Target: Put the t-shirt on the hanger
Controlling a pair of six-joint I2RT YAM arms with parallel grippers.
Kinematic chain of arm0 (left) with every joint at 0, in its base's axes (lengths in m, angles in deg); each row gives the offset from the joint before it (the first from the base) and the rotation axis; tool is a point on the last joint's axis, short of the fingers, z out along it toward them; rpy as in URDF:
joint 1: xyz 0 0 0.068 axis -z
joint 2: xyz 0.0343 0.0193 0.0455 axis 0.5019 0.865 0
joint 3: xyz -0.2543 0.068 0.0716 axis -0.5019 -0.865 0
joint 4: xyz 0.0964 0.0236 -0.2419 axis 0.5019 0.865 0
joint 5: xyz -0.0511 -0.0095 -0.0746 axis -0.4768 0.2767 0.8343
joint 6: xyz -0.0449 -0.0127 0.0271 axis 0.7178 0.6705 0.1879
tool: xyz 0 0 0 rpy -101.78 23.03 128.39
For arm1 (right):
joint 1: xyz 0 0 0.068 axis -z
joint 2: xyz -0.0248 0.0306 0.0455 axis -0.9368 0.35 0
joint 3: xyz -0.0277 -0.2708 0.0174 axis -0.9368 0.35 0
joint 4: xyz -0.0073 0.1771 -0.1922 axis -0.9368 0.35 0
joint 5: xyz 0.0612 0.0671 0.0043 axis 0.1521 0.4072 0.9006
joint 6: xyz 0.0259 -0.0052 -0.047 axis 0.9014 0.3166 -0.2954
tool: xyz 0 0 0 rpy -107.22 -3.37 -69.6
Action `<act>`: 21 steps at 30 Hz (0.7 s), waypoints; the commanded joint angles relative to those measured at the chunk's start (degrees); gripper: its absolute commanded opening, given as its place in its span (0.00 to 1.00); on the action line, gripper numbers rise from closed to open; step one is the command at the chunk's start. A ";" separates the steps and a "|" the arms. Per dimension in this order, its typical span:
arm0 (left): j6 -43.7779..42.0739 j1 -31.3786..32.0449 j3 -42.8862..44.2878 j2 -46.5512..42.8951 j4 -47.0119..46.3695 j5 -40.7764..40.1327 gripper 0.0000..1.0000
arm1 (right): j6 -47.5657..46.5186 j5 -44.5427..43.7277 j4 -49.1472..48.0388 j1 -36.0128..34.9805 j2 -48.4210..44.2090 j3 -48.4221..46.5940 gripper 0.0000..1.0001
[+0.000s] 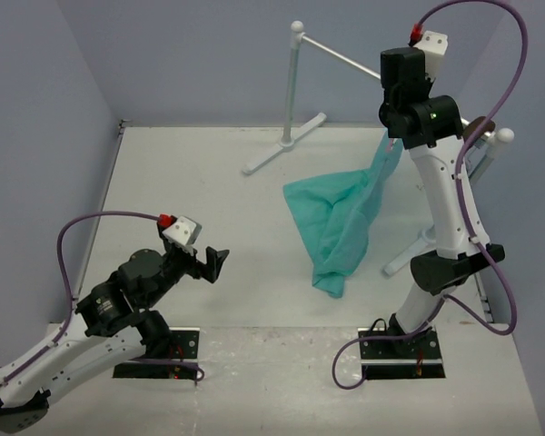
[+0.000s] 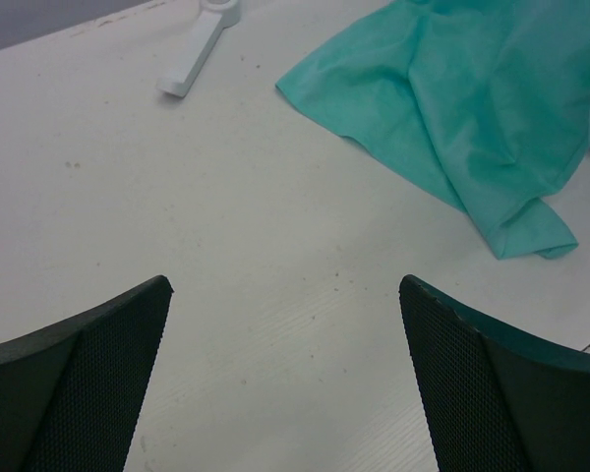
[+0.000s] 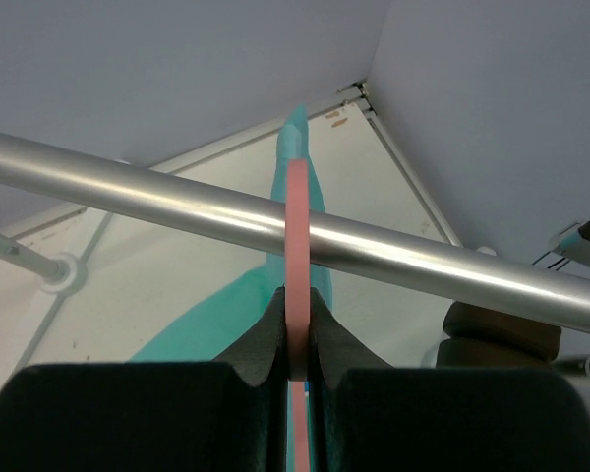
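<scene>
My right gripper [image 3: 297, 307] is shut on the thin pink hanger [image 3: 297, 236], seen edge-on and running up across the silver rail [image 3: 157, 189]. Whether it rests on the rail I cannot tell. The teal t-shirt [image 1: 341, 218] hangs from just below the raised right wrist, and its lower part lies bunched on the table. In the right wrist view the t-shirt [image 3: 211, 324] shows behind the hanger. My left gripper [image 1: 213, 263] is low at the near left, well apart from the cloth. Its fingers [image 2: 88, 374] stand open over bare table with nothing between them, and the t-shirt [image 2: 472, 108] lies ahead to the right.
The white rail stand [image 1: 293, 86] is at the back, its foot [image 2: 192, 59] flat on the white table [image 1: 191, 182]. A brown object [image 3: 497, 329] sits below the rail at the right. Blue-grey walls close the left, back and right sides.
</scene>
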 commanded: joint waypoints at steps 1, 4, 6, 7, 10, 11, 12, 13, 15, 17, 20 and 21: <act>0.68 -0.59 0.11 -0.61 -2.86 0.96 1.00 | 3.09 -0.32 -4.21 0.51 -2.79 4.22 0.00; 0.68 -0.59 0.11 -0.48 -2.94 1.10 1.00 | 3.26 -0.21 -5.29 0.55 -3.41 6.63 0.00; 0.65 -0.68 0.14 -0.35 -2.88 1.24 1.00 | 3.56 0.31 -5.92 0.60 -3.62 8.20 0.00; 0.59 -0.71 0.20 -0.32 -2.91 1.24 1.00 | 3.77 0.57 -6.15 0.60 -3.88 9.19 0.00; 0.59 -1.02 0.20 -0.18 -2.85 1.15 1.00 | 4.17 1.92 -8.23 0.60 -5.15 12.13 0.00; 0.64 -1.26 0.20 -0.08 -2.85 1.01 1.00 | 4.09 2.44 -8.82 0.60 -5.62 13.39 0.09; 0.71 -1.55 0.21 0.04 -2.85 0.82 1.00 | 4.02 2.99 -9.37 0.60 -6.08 14.53 0.21; 0.89 -2.02 0.27 0.28 -2.85 0.47 1.00 | 4.08 3.70 -9.78 0.60 -6.56 14.95 0.39; 1.12 -3.58 0.32 0.88 -2.85 -0.02 1.00 | 4.10 4.93 -10.15 0.60 -7.20 15.27 0.52; 1.51 -7.45 0.28 1.75 -3.16 0.87 1.00 | 4.10 6.67 -10.49 0.60 -8.57 15.18 0.60; 2.91 -14.81 0.46 2.30 -3.12 -0.44 1.00 | 4.81 10.99 -10.39 0.40 -11.43 16.45 0.83; 3.27 -16.54 0.46 2.40 -3.11 -1.38 1.00 | 4.88 12.37 -10.82 0.21 -13.02 17.84 0.94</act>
